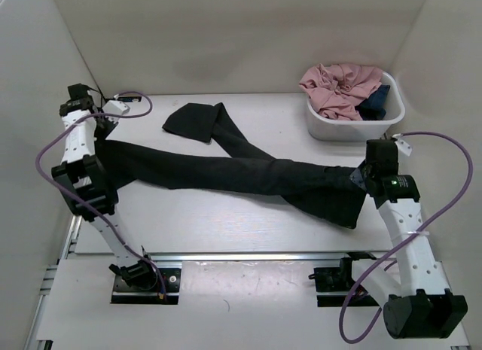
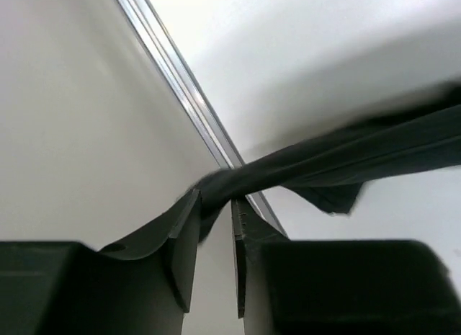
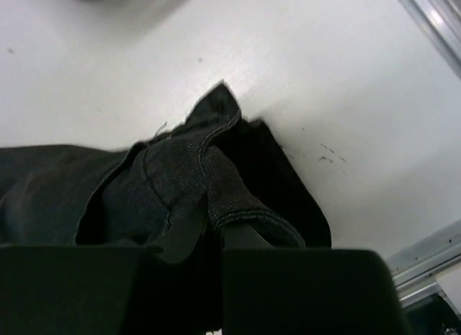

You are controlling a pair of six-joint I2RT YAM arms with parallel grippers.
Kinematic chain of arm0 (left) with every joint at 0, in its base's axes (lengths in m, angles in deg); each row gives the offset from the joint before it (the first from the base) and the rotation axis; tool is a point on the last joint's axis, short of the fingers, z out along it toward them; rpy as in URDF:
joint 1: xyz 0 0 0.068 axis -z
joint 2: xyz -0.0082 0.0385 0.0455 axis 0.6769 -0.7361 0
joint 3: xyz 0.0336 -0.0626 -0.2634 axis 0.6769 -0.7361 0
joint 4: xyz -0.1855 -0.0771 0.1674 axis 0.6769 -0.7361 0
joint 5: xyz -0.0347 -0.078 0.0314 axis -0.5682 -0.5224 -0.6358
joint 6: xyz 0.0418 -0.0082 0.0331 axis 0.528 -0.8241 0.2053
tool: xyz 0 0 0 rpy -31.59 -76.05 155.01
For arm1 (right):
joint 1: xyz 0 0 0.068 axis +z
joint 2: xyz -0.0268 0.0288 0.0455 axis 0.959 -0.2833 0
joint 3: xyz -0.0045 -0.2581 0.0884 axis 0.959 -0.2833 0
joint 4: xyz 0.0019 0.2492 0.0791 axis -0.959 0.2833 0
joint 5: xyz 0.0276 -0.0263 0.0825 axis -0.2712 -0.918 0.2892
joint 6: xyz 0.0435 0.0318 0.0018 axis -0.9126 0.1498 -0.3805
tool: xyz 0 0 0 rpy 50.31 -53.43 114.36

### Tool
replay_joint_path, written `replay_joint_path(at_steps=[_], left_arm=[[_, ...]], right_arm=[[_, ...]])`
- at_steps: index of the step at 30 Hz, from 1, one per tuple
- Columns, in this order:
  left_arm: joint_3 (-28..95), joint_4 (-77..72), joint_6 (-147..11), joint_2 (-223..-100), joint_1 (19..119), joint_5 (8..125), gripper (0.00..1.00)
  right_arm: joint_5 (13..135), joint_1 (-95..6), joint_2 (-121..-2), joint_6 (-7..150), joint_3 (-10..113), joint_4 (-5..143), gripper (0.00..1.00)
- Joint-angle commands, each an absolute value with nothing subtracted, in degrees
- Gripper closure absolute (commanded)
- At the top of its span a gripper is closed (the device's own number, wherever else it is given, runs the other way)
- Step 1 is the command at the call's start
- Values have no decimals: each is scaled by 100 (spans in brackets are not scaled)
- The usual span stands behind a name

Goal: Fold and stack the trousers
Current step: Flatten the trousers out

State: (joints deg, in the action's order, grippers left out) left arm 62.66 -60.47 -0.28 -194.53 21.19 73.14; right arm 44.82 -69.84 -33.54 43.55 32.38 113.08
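The black trousers (image 1: 226, 173) lie stretched across the table from left to right. One leg bends off toward the back left, where its end lies folded (image 1: 188, 120). My left gripper (image 1: 105, 138) is at their left end, close to the side wall. In the left wrist view its fingertips (image 2: 215, 199) pinch a bunched strand of the trousers (image 2: 346, 158), which runs taut to the right above the table. My right gripper (image 1: 360, 178) is shut on the right end. In the right wrist view a stitched edge of the trousers (image 3: 180, 169) wraps over that gripper (image 3: 215, 205).
A white tub (image 1: 324, 128) at the back right holds a pink garment (image 1: 343, 86) and a small dark blue garment (image 1: 374, 104). White walls close in the left, back and right sides. A metal rail (image 1: 248, 256) runs along the table's near edge.
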Motion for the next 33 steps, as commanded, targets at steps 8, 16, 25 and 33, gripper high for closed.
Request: replay_joint_path(at_steps=[8, 16, 25, 33], left_arm=[[7690, -5491, -1162, -20985, 2889, 8671, 39], [4023, -5010, -348, -18370, 2634, 7774, 24], [2277, -3559, -56, -18310, 2634, 8353, 16], [2576, -3013, 14, -19137, 2634, 8898, 22]], right_arm=[[4725, -7116, -3976, 4317, 3069, 10568, 100], [5233, -7240, -4232, 4361, 3201, 10446, 100], [5586, -7293, -4530, 4440, 3798, 10454, 100], [5639, -7345, -4530, 4388, 3667, 10454, 100]])
